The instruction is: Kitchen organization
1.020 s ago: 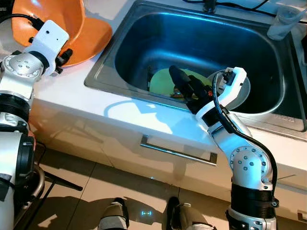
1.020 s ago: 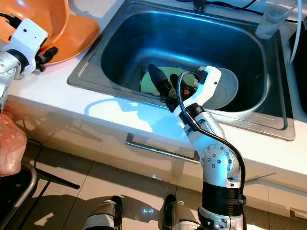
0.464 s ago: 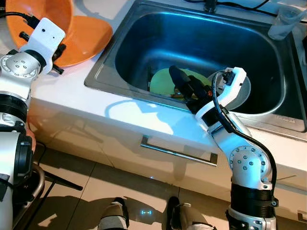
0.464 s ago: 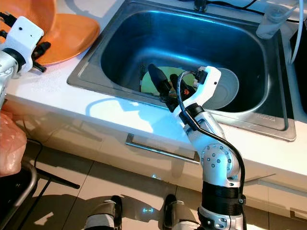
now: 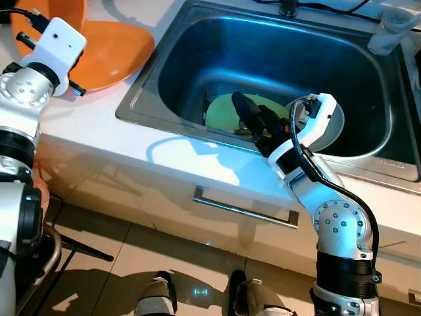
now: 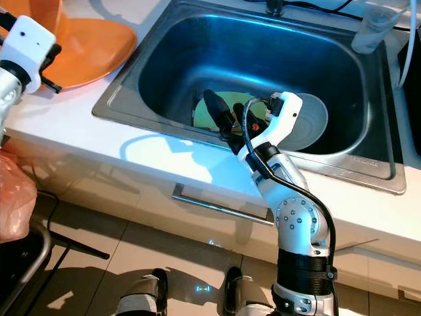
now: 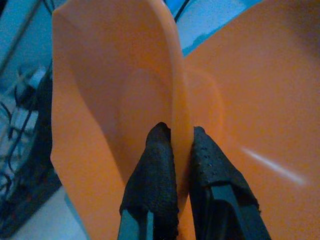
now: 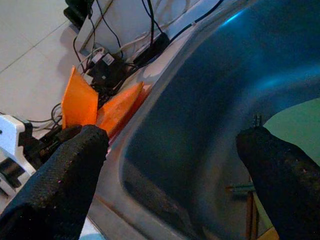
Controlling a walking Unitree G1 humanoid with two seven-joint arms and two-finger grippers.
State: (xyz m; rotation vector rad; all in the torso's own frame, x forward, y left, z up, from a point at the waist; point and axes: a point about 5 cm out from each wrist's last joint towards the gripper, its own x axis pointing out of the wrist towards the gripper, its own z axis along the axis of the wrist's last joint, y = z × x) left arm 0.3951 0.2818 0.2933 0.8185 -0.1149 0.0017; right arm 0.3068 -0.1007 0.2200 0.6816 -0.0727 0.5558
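Counter point(image 5: 99, 122): white, with a cabinet front and bar handle point(image 5: 243, 208) below its front edge.

Sink point(image 5: 148, 85): steel basin set into the counter.

Green plate point(image 5: 223, 110): lies flat on the sink floor, near the front wall, partly behind the right arm.

Grey bowl point(image 6: 314, 122): on the sink floor just right of the green plate, partly hidden by the right wrist.

Orange plate, raised point(image 7: 100, 100): held on edge above the counter's left end, rim clamped between the left gripper's jaws. The black fingertips point(image 7: 155, 165) press either face of the rim.

Orange plate, flat point(image 5: 115, 49): lies on the counter at the sink's left rim, just beside and under the raised one. Whether the two touch cannot be told.

Left gripper point(image 7: 181, 150): at the counter's far left end, jaws closed tight on the raised orange plate.

Right gripper point(image 5: 253, 118): reaches over the front rim into the sink and hovers above the green plate, jaws wide apart, gripping nothing. Whether it touches the plate cannot be told.

Clear cup point(image 5: 391, 29): on the counter at the sink's far right corner.

Floor point(image 5: 131, 263): pale tile below the cabinet.

Cables point(image 8: 125, 35): dark tangle beyond the sink's left rim, seen from the right wrist.
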